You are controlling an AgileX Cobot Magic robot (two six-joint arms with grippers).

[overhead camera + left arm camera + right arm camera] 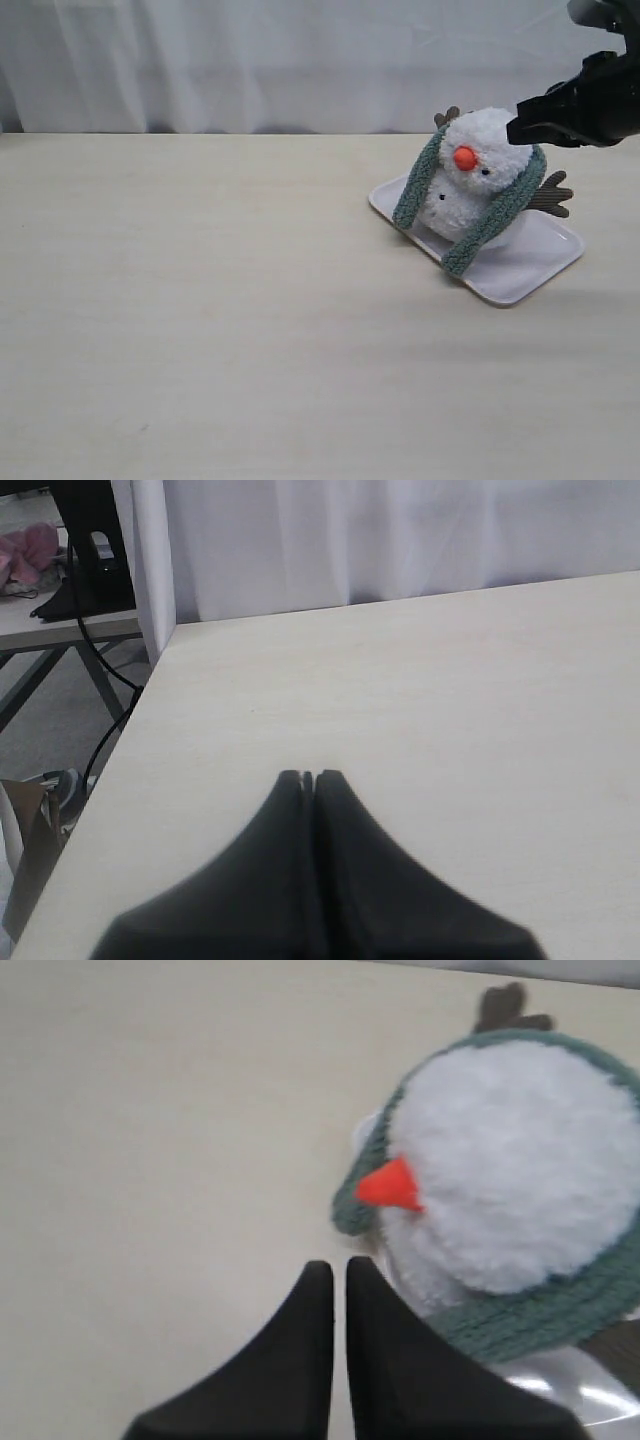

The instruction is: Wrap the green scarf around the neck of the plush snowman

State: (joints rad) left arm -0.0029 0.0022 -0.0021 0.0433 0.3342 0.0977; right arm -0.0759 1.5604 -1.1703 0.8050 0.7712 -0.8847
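Observation:
The plush snowman [478,165] leans on a white tray [535,262] at the back right of the table. The green scarf [495,215] loops behind its head, and both ends hang down the front, one on each side of the body. Between the two strands the front of the neck is bare white fluff. My right gripper [516,130] hovers shut and empty just beside the head on the right. In the right wrist view its tips [338,1265] sit close to the snowman [510,1160] and the scarf [540,1310]. My left gripper [308,775] is shut over bare table, outside the exterior view.
A brown twig arm [552,195] sticks out over the tray. White curtains hang behind the table. In the left wrist view the table's side edge [120,740] drops off to the floor, with cables and another table's legs beyond.

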